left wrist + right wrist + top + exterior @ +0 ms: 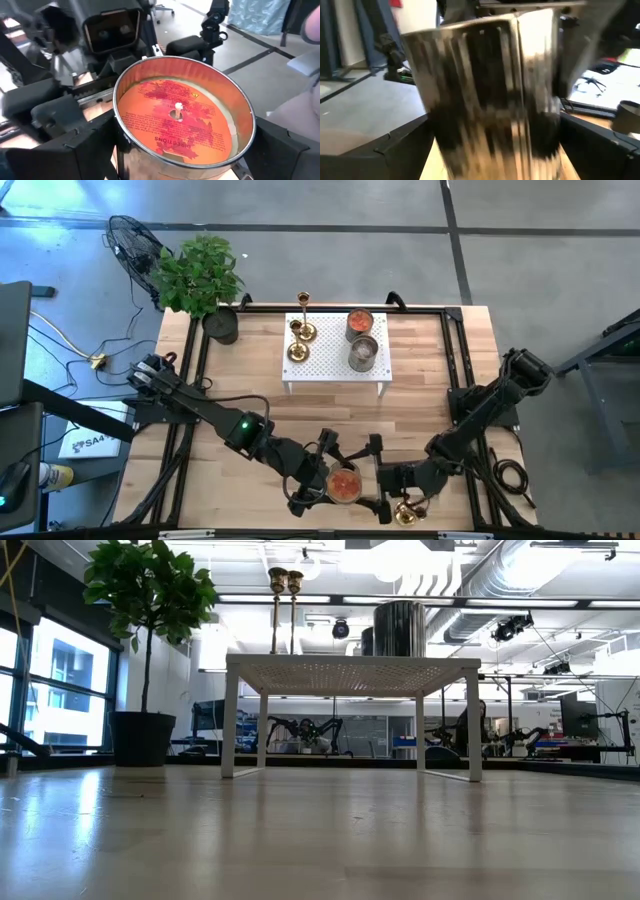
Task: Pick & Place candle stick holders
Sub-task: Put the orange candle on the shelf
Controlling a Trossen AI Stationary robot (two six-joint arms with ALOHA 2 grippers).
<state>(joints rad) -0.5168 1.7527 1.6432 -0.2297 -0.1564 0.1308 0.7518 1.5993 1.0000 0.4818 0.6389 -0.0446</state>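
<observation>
Two gold candle stick holders [298, 330] stand on their bases on a white perforated stand [335, 365] at the table's far middle; their tops [286, 581] show in the low view. One more holder [407, 510] sits by the near edge under my right arm. My left gripper [335, 480] is shut on a metal candle tin [182, 117] with an orange label. My right gripper [376, 480] is open, just right of the tin. Its fingers point level toward the tin's shiny wall [485, 90], which fills the right wrist view. My left gripper holds the candle tin by its side wall [131, 157], one finger [85, 145] on either side, below the rim. The fingers come slanting down from the table's left. The tin stands upright with its open top up; its bottom is hidden.
Two more candle tins [361, 340] stand on the right part of the white stand. A potted plant [200, 280] stands at the far left corner. Bare wood lies between the stand and the grippers.
</observation>
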